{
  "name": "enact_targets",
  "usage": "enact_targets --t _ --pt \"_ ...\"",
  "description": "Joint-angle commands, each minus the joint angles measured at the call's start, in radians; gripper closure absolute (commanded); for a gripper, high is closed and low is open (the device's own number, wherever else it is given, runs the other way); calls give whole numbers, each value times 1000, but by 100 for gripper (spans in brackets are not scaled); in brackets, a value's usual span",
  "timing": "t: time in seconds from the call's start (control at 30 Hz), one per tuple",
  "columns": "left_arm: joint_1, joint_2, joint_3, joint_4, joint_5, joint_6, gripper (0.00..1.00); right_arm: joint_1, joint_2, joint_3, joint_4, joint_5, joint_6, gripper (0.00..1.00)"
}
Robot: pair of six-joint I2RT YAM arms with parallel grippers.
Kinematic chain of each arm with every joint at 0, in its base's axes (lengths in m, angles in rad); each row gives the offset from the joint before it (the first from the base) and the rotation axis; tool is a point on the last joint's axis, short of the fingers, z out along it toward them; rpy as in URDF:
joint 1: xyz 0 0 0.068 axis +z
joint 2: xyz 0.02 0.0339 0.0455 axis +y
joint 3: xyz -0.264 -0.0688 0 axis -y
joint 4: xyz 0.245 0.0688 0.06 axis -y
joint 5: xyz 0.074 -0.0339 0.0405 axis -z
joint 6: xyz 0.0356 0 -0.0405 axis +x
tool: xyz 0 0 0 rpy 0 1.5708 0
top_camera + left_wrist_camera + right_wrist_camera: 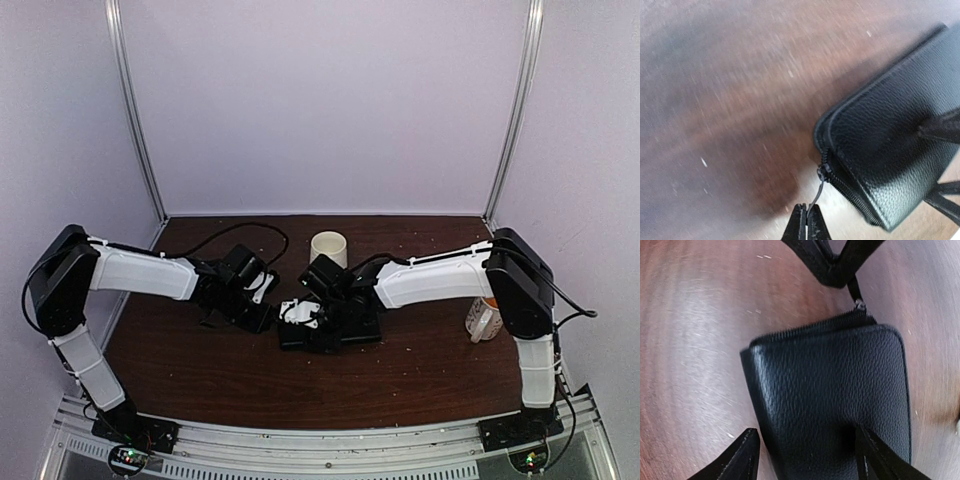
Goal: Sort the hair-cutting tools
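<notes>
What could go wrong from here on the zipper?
1. The left tool pinches only the thin zipper pull of the flat black textured case; it could slip free.
2. The right tool stands open, one finger over the case, one beside it on the brown wooden table, so nothing clamps the case; pulling may drag it.

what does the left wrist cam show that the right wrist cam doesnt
Only the left wrist view: the case side-on at one corner, its zipper running down the edge. Both: the right gripper open, one finger beside the case, the other over its top; the black case, the left gripper shut on the zipper pull, the brown table.
</notes>
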Motion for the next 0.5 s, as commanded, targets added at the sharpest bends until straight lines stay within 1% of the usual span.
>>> enact_targets --t 0.0,0.1,0.23,0.3,0.4,0.43,0.47 --pt "-131 102 30 -104 -84 88 100 -43 99 21 41 97 244 35" --pt "-131 92 5 -26 -28 118 100 -55 126 33 27 67 268 35" --pt "-151 72 -9 148 167 228 100 -59 128 30 52 67 284 35" --pt "-154 94 19 153 248 259 100 -61 120 18 73 65 307 35" --pt "-176 137 63 54 255 262 100 -69 120 18 76 74 351 35" --pt "-187 136 55 55 301 255 100 -75 121 18 78 67 369 35" --pt "-201 118 36 78 316 235 100 -83 124 21 77 58 387 35"
